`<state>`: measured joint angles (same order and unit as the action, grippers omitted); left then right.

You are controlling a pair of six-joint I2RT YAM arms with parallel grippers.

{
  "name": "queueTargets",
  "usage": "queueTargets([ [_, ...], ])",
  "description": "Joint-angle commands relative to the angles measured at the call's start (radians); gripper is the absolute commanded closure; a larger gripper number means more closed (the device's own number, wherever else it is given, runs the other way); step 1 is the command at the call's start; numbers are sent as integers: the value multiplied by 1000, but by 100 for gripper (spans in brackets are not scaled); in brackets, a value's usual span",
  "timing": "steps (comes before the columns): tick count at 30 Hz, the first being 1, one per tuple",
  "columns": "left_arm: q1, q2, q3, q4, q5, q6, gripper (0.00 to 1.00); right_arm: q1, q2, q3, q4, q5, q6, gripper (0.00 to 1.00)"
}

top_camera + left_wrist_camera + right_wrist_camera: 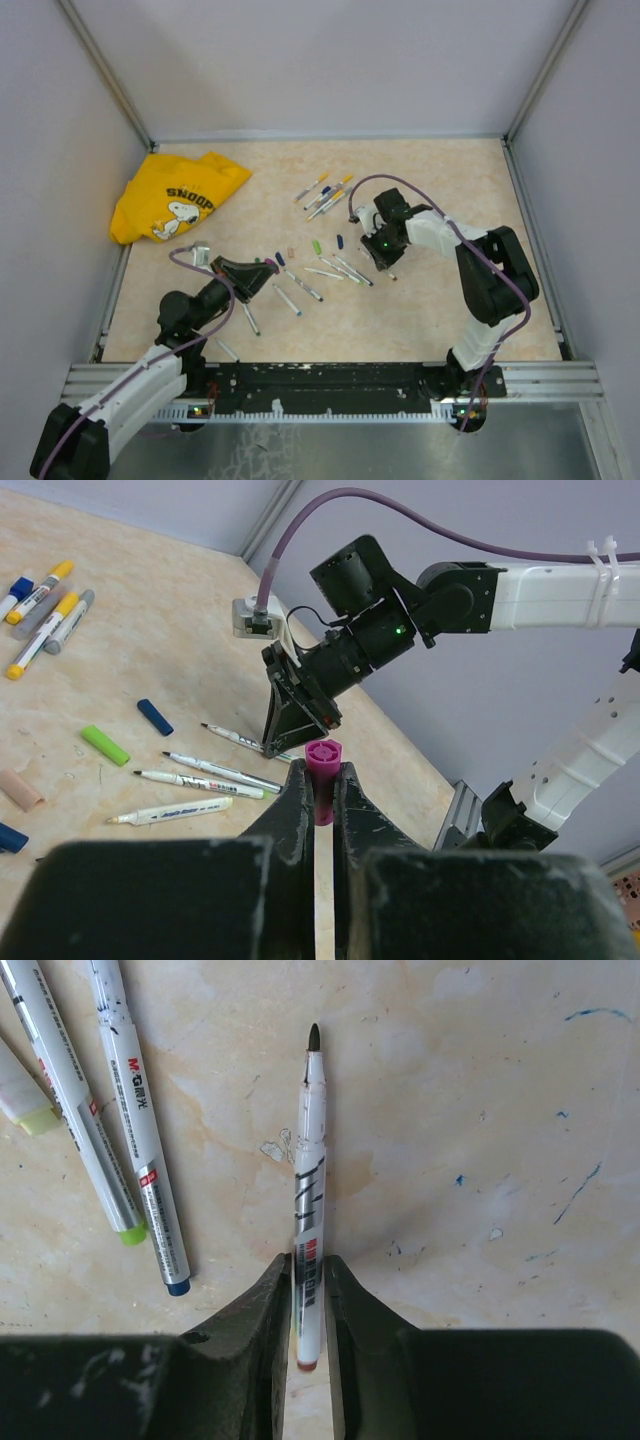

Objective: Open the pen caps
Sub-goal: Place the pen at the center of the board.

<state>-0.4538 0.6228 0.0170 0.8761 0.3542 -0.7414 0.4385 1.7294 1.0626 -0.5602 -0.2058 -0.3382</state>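
Tabletop wrist views show left end effector clamping magenta cap; right end effector straddles pen, grip unclear.

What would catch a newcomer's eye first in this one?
The yellow Snoopy shirt bunched at the far left corner of the table stands out most. Next, the left hand pinches a magenta cap at its fingertips. An uncapped pen lies between the fingers of the right hand, with loose pens and caps scattered mid-table.
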Motion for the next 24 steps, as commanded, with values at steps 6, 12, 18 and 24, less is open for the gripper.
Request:
queueTargets([
  [6, 4, 12, -17, 59, 22, -18, 100, 9, 7, 48, -8, 14, -9, 77],
  [12, 2, 32, -15, 78, 31, -37, 100, 9, 3, 53, -13, 14, -16, 74],
  [18, -10, 109, -4, 147, 62, -63, 100, 9, -15, 55, -15, 12, -21, 69],
  [24, -62, 182, 13, 184, 42, -56, 100, 9, -31, 53, -11, 18, -21, 65],
])
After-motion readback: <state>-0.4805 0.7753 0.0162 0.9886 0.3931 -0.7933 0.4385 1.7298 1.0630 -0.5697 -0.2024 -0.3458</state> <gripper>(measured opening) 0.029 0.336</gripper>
